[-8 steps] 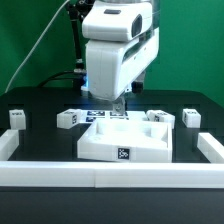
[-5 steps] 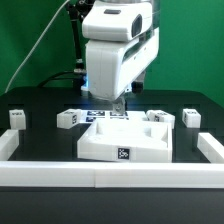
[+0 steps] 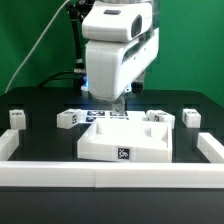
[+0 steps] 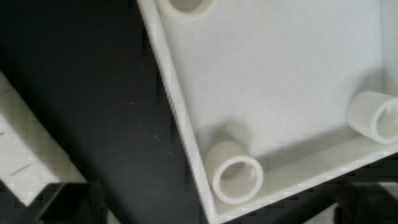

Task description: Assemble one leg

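Observation:
Several legs, small white posts with marker tags, lie on the black table: one at the far left (image 3: 16, 117), one left of centre (image 3: 67, 119), one behind the slab's right corner (image 3: 158, 115) and one at the far right (image 3: 191, 117). My gripper (image 3: 118, 104) hangs low over the back edge of the wide white slab (image 3: 124, 140), open and empty, away from every leg. In the wrist view the gripper (image 4: 205, 215) is just above the slab (image 4: 285, 90), over the corner with a round socket (image 4: 238, 178). No leg shows in the wrist view.
The marker board (image 3: 103, 115) lies behind the slab under my gripper. A low white wall runs along the front (image 3: 110, 176) and up both sides (image 3: 10, 146) (image 3: 212, 150). A green backdrop stands behind the table.

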